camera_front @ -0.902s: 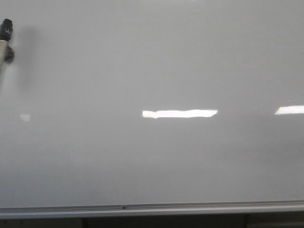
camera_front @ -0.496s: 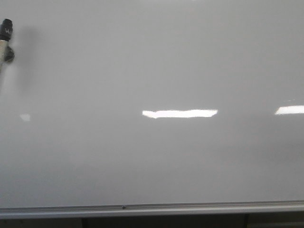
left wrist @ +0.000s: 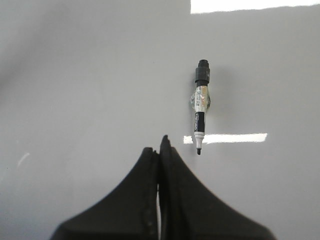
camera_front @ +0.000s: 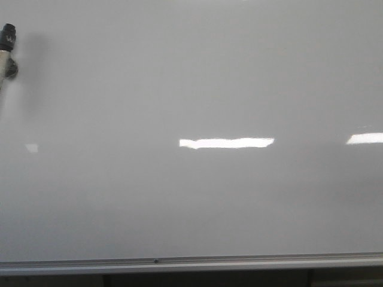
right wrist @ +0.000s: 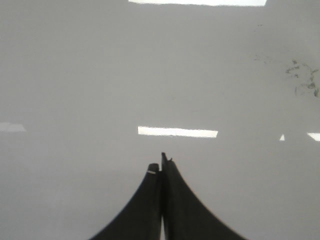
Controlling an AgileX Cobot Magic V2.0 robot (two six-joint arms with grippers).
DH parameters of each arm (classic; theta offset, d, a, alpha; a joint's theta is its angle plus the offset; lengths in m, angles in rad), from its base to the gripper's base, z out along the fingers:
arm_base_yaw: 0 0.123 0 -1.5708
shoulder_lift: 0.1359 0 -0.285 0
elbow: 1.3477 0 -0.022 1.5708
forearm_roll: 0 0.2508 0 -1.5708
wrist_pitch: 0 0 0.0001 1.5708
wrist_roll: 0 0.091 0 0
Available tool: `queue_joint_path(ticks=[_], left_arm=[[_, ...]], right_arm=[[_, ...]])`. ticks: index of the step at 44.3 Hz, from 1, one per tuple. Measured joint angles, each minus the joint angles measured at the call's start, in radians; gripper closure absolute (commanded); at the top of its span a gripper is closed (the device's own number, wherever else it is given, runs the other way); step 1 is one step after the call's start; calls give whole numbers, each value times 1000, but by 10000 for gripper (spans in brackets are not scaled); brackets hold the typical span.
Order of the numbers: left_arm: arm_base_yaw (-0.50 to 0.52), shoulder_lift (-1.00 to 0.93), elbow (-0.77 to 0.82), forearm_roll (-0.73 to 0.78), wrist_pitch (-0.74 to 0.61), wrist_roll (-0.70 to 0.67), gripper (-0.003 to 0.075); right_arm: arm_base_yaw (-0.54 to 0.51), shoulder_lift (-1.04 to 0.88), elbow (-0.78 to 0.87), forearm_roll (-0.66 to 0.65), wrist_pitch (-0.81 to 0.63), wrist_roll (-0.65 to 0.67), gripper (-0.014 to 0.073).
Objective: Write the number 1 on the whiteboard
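Whiteboard [camera_front: 197,78] blank | marker [left wrist: 201,106] lies far left, so you grab it first | left gripper [left wrist: 159,150], right gripper [right wrist: 160,167] pressed together, empty

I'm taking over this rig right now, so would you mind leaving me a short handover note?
Left end effector: shut, holding nothing.
Right end effector: shut, holding nothing.
The marker lies uncapped on the whiteboard, beyond the left end effector, apart from it; the front view shows its end at the board's far left.
Done: nothing. No number 1 stroke shows on the board; only light reflections and faint smudges in the right wrist view.
Left: open the left end effector, probably the nearer one, pick up the marker, then draw the 1.
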Motion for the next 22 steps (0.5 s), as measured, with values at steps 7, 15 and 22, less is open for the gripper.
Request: queue_joint_path(ticks=[7, 15, 22], left_arm=[[0, 0, 0, 0, -67, 0, 739], [0, 0, -100, 0, -61, 0, 739], [0, 10, -295, 0, 25, 0, 739]], right_arm=[[0, 0, -2, 0, 4, 0, 662], [0, 0, -117, 0, 103, 0, 662], [0, 14, -286, 0, 194, 0, 661]])
